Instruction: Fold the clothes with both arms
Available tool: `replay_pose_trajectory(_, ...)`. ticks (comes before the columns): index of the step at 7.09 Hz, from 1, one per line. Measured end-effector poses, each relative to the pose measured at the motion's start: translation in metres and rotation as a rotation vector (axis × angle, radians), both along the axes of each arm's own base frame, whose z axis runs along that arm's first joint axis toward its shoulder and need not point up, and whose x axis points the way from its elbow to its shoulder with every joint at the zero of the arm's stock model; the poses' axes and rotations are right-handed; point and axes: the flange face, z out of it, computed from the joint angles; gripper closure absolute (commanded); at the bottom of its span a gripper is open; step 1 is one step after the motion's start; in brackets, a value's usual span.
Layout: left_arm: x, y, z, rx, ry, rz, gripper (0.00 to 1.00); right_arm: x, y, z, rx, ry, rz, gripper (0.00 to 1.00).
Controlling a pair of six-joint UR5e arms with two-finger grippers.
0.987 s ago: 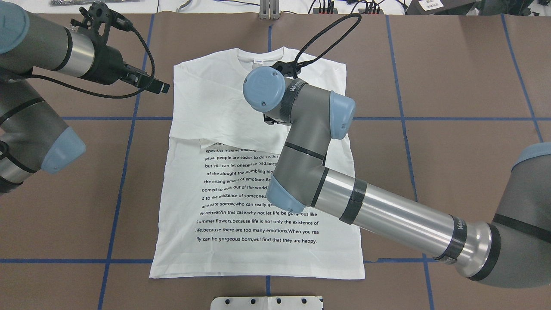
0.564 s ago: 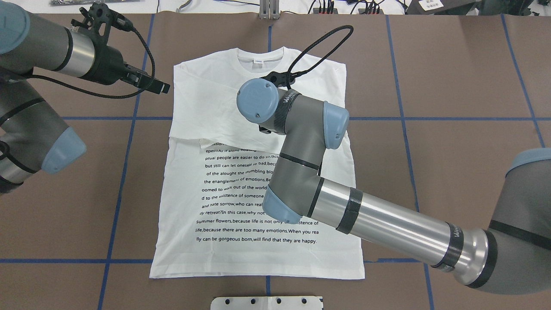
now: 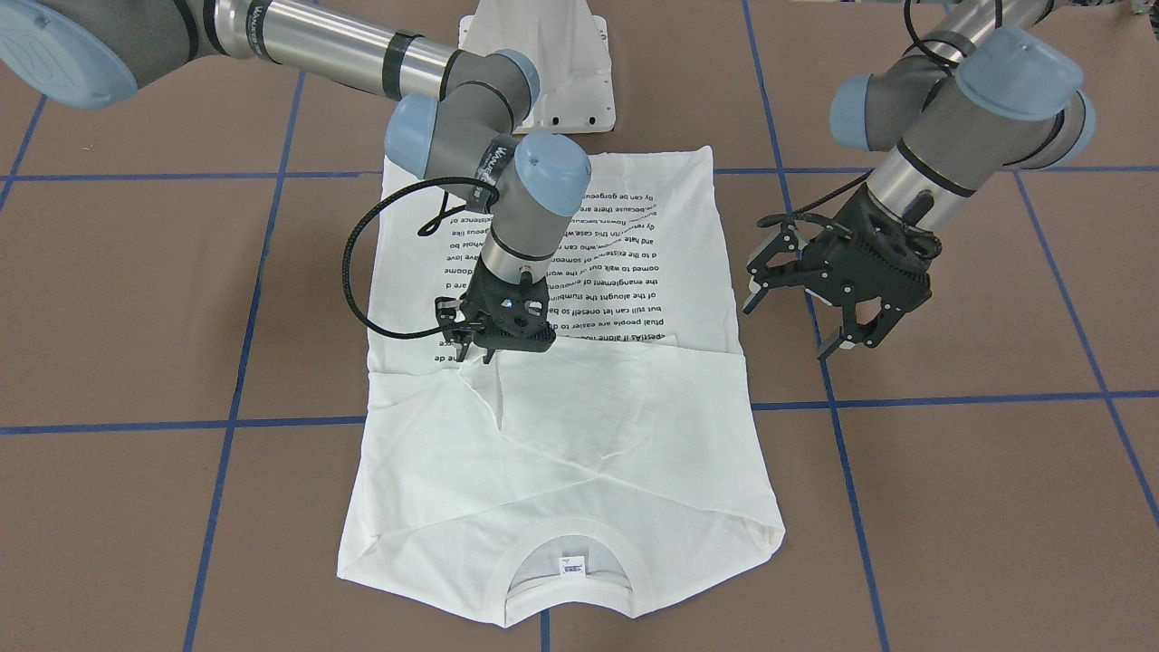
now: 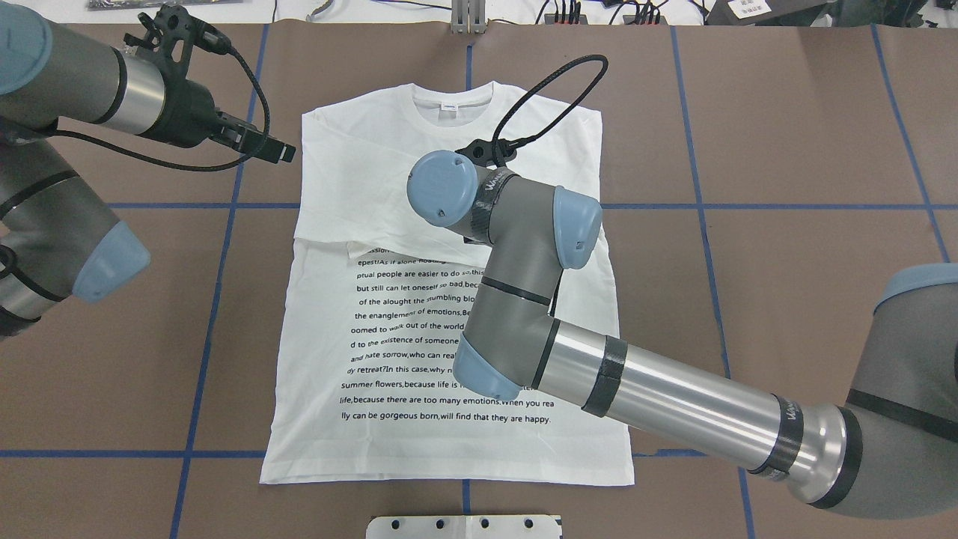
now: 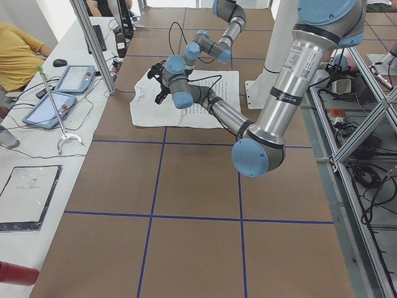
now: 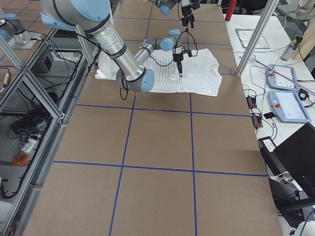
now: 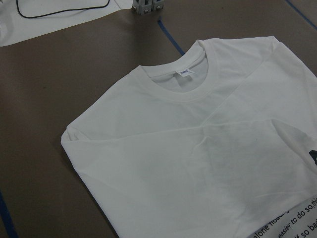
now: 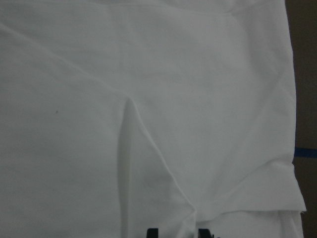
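The brown tabletop [image 4: 786, 150] carries the white T-shirt [image 4: 352, 172] flat at its middle. The shirt's long axis runs from the hem at my near edge to the collar [image 4: 453, 96] toward the far edge, and both sleeves are crossed over the chest. My right gripper [image 3: 480, 349] is the nearer one by far. It points down at a slant onto the shirt's right half, at the crossed sleeve edge [image 4: 389, 251] where plain cloth meets print, so the cloth I want lies directly beneath it. In the right wrist view its fingertips [image 8: 152, 231] stand a little apart, with a raised ridge of fabric [image 8: 126, 148] running in between them. I cannot tell if they bite yet. My left gripper [image 3: 797, 317] hangs spread wide over bare tabletop just beside the shirt's left edge, level with the folded sleeves and touching nothing. The printed text [image 4: 419, 404] reads toward my near edge. Its last lines say "life,because there are too many emotions.When you rea" and "lly can be gorgeous born,will find that they are happy." The neck tag [image 4: 449, 107] is too small to read.
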Motion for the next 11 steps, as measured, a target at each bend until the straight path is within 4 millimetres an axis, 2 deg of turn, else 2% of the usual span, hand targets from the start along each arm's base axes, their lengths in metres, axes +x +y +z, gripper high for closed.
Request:
replay_pose_trajectory(1, 0.0, 0.0, 0.0, -0.002, 0.001, 0.0, 0.0, 0.001, 0.0, 0.001, 0.0, 0.008, -0.008, 0.94)
replay_pose_trajectory(2, 0.0, 0.0, 0.0, -0.008, 0.003, -0.002, 0.0, 0.002, -0.001, 0.003, 0.008, 0.02, -0.021, 1.0)
replay_pose_trajectory(5, 0.0, 0.0, 0.0, -0.018, 0.008, -0.007, 0.0, 0.023, -0.023, 0.015, 0.041, 0.061, -0.042, 1.0)
replay_pose_trajectory(6, 0.0, 0.0, -0.001, -0.021, 0.009, -0.009, 0.0, 0.036, -0.029, 0.029, 0.052, 0.08, -0.054, 0.44)
replay_pose_trajectory(7, 0.0, 0.001, -0.001, -0.028, 0.013, -0.012, 0.0, 0.046, -0.029, 0.041, 0.064, 0.095, -0.065, 0.0)
replay_pose_trajectory(9, 0.0, 0.001, -0.001, -0.035, 0.017, -0.016, 0.0, 0.052, -0.029, 0.049, 0.079, 0.094, -0.066, 0.0)
replay_pose_trajectory(11, 0.0, 0.001, -0.001, -0.036, 0.017, -0.017, 0.0, 0.063, -0.039, 0.036, 0.105, 0.03, -0.054, 0.0)
